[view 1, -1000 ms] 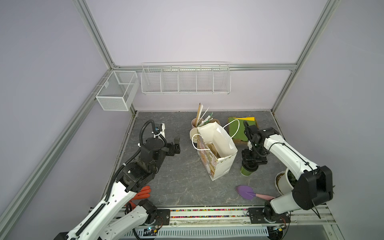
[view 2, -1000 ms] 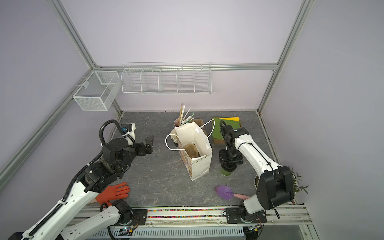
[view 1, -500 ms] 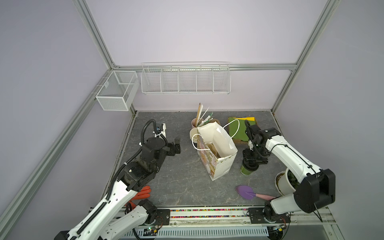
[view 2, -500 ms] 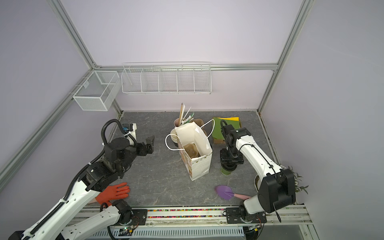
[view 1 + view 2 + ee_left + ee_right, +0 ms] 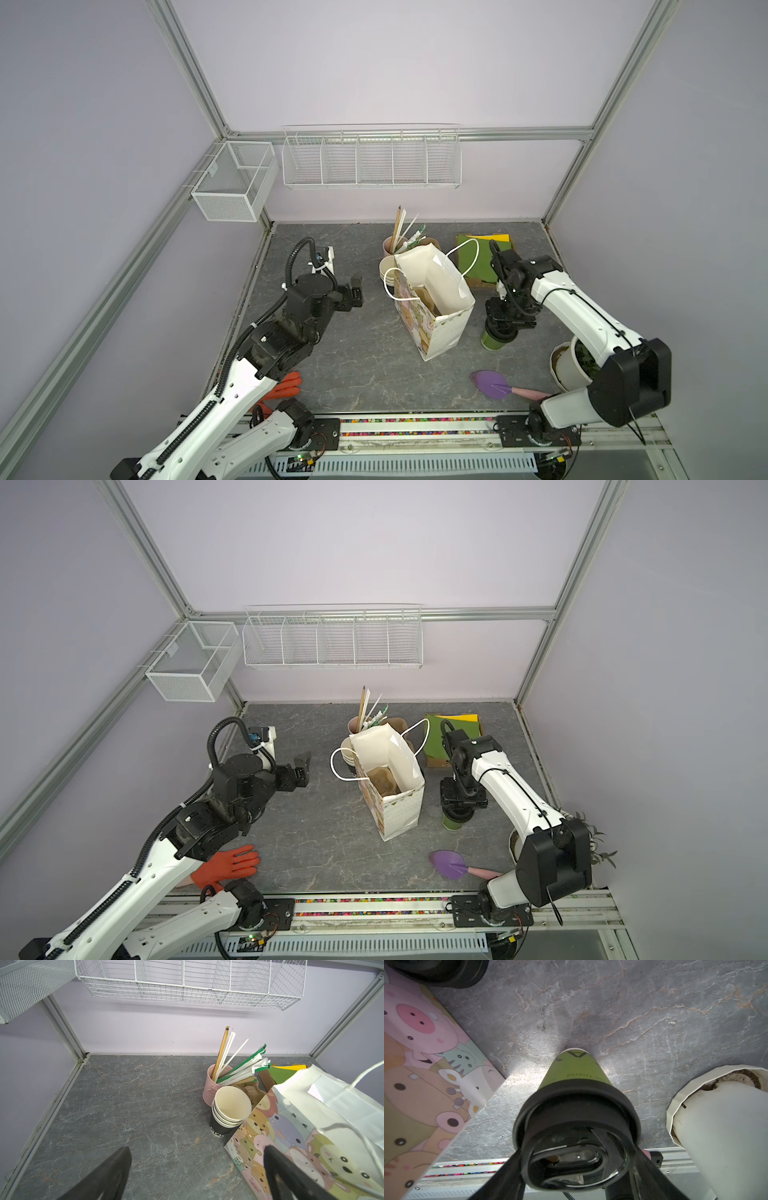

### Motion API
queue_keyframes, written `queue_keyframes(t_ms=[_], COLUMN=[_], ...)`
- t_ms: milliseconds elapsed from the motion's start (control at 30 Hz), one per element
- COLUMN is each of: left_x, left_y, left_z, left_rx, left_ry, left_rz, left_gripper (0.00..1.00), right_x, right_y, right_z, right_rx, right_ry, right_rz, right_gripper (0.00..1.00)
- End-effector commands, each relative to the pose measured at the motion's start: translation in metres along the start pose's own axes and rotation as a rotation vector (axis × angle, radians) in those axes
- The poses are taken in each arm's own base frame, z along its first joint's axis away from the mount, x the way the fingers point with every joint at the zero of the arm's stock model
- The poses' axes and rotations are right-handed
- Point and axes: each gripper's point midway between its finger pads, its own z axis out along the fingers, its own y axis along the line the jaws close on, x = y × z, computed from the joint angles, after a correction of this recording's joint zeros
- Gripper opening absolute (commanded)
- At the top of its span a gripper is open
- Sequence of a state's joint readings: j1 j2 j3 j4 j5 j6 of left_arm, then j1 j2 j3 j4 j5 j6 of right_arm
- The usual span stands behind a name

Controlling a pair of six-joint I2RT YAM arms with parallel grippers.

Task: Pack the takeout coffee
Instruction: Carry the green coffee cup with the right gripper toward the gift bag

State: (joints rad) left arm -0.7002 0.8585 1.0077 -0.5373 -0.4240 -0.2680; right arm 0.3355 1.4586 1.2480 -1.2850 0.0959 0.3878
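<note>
Both top views: high at the front, looking steeply down, covering the whole tabletop [image 5: 365,374]. Left wrist: low, facing the back wall [image 5: 166,1028]. Right wrist: close above the takeout coffee [image 5: 577,1076].

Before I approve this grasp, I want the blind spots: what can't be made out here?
Lid: both top views, under the right gripper.
Bag contents: top views, brown shape too small to identify.
Glove: a top view, mostly behind the left arm.
Pot: right wrist view, cut by the edge.
</note>
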Motion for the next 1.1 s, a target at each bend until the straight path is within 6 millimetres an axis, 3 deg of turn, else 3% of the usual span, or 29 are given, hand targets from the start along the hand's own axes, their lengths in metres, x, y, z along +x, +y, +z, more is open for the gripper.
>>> queue_keyframes(t_ms=[0, 333, 500, 833, 1067], left_x=[0.006, 0.006, 0.006, 0.007, 0.007], left_y=[0.002, 0.002, 0.0, 0.0, 0.001], left_z=[0.002, 0.001, 0.002, 0.003, 0.003], left_rx=[-0.008, -0.002, 0.003, 0.001, -0.001], left_ry=[0.018, 0.017, 0.019, 0.023, 0.025], left_rz=[0.024, 0.021, 0.02, 0.023, 0.025], left_gripper=[0.99, 0.99, 0.99, 0.99, 0.99], right_x=[0.002, 0.003, 0.005, 0.014, 0.028], right_y=[-0.007, -0.014, -0.014, -0.006, 0.007], right_z=[-0.024, -0.094, -0.145, -0.235, -0.292], right_rx=[0.013, -0.011, -0.061, -0.231, -0.441], right_ry=[-0.058, -0.257, -0.402, -0.688, -0.878], right_rz=[-0.01, -0.011, -0.01, -0.026, -0.048], right_gripper=[0.74, 0.74, 0.74, 0.74, 0.73])
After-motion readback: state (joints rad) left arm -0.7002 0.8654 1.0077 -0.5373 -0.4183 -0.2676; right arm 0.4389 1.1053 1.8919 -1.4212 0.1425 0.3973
